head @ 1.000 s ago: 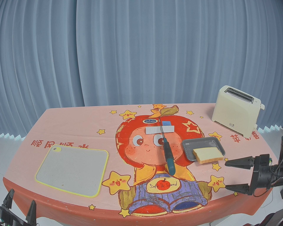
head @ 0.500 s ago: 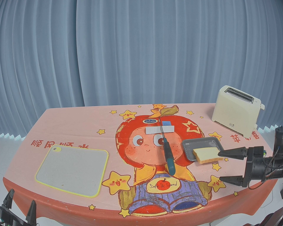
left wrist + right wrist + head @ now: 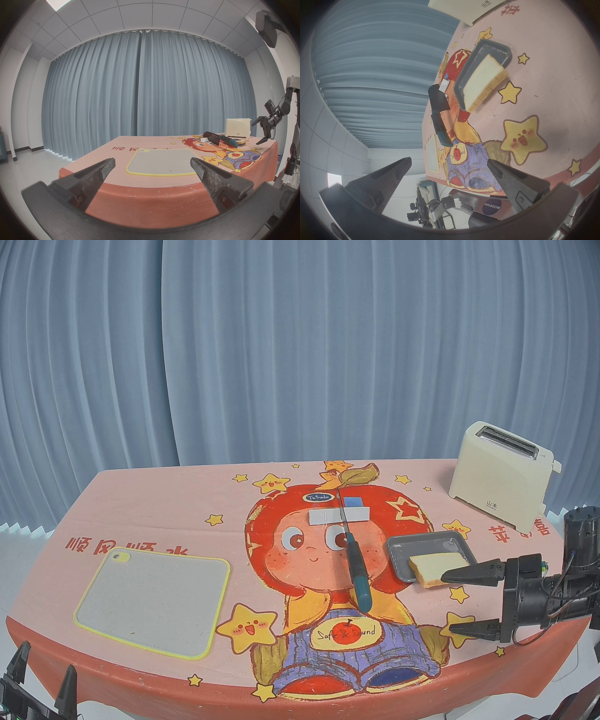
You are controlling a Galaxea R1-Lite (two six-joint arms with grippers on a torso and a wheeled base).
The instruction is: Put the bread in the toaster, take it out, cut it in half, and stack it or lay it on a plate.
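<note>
Tan bread [image 3: 437, 565] on grey tray [image 3: 417, 545]

In the head view, the upper finger of the right gripper [image 3: 447, 605] hides the bread [image 3: 431, 565]'s right corner from us. We see the left gripper [image 3: 47, 657] cut off at that view's bottom edge.

The right gripper [image 3: 447, 605] has advanced inward over the edge of the table [image 3: 156, 502] in two successive steps. The bread [image 3: 435, 565], formerly well ahead of the jaws, now sits just beyond the farther jaw's tip, which overlaps the slice's near corner in the head view.
</note>
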